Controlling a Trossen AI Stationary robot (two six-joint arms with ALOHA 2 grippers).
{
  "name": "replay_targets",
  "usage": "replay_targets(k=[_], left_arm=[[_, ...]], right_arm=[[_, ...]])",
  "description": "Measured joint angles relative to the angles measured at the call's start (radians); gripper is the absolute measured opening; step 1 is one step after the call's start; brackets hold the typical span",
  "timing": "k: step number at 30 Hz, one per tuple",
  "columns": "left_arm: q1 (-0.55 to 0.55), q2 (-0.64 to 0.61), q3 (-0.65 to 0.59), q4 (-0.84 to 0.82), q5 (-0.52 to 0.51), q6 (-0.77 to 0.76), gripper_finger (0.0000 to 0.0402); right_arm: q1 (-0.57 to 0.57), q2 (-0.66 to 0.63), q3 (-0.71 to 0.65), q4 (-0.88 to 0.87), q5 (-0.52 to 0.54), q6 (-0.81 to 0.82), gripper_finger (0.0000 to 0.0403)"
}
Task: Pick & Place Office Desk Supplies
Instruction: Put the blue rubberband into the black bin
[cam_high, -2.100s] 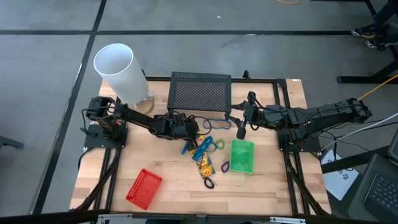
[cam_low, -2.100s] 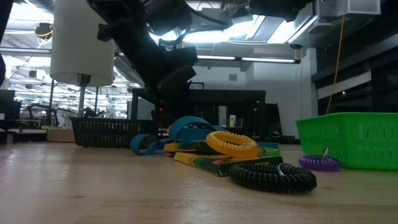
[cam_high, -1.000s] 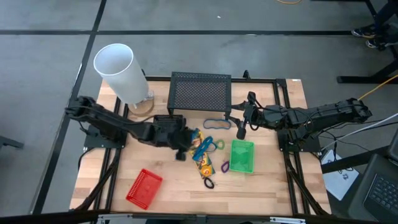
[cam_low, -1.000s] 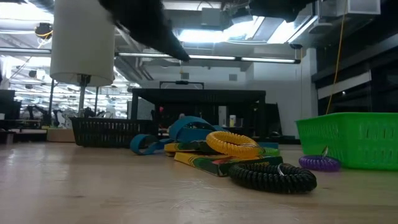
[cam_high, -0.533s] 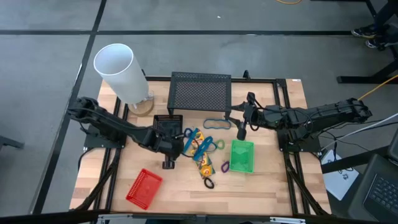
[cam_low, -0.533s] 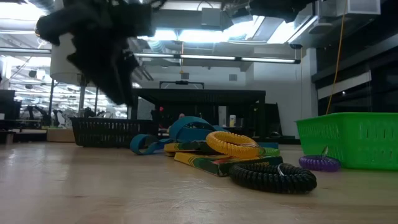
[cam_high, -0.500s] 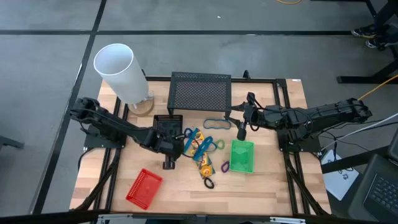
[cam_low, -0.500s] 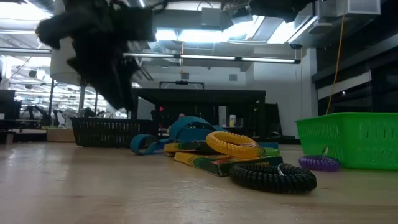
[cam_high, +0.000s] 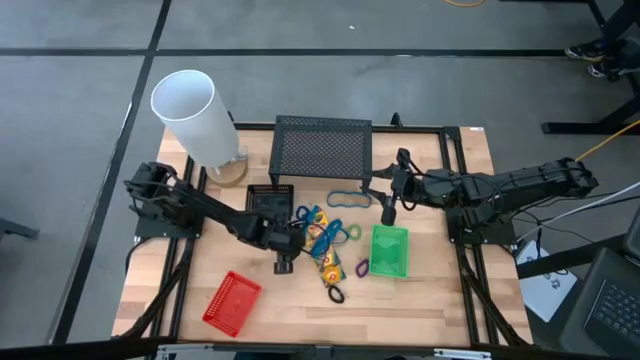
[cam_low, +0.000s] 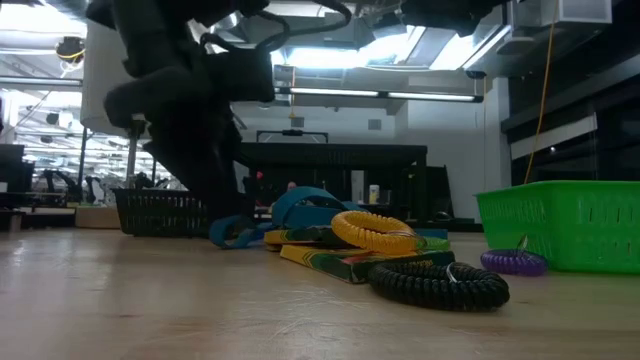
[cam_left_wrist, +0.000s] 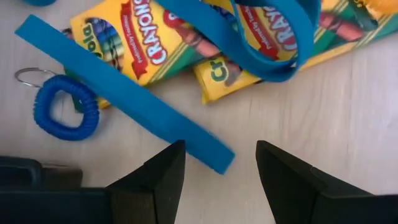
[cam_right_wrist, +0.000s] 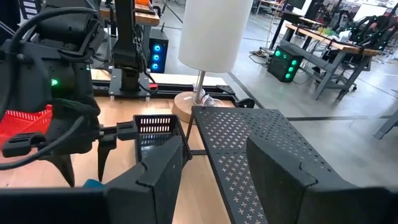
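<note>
From above, the left gripper (cam_high: 284, 262) sits beside the crayon boxes (cam_high: 325, 250) mid-table. Its wrist camera shows open fingers (cam_left_wrist: 155, 180) holding nothing, over a blue strap (cam_left_wrist: 124, 93). The right gripper (cam_high: 387, 212) waits open, empty

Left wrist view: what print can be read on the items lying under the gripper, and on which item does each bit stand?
"CRAYONS", red letters on the yellow crayon box under the blue strap.
"Cr", green letters, the rest cut off, on the second crayon box.
"ola", the tail of a brand name, on the first box's left end, partly covered.
The other views show print too small to read.
The open left gripper hangs just above.
</note>
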Motion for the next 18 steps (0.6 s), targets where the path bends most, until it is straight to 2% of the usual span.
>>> replay_targets(k=[6,9,18], left_arm=[[0.024,-0.012,0.0,-0.08,-0.008,0.002,0.0197],[0.042,-0.011,0.0,-0.092,0.026,0.005,0.0197],[0.072,-0.003,0.0,0.021,0.124,0.042,0.0197]], right_arm=[[0.0,0.0,0.0,0.0,-0.001,0.023,0.0181],[0.0,0.0,0.0,0.002,-0.02,0.023,0.0181],[0.0,0.0,0.0,0.003,-0.021,0.023,0.0181]])
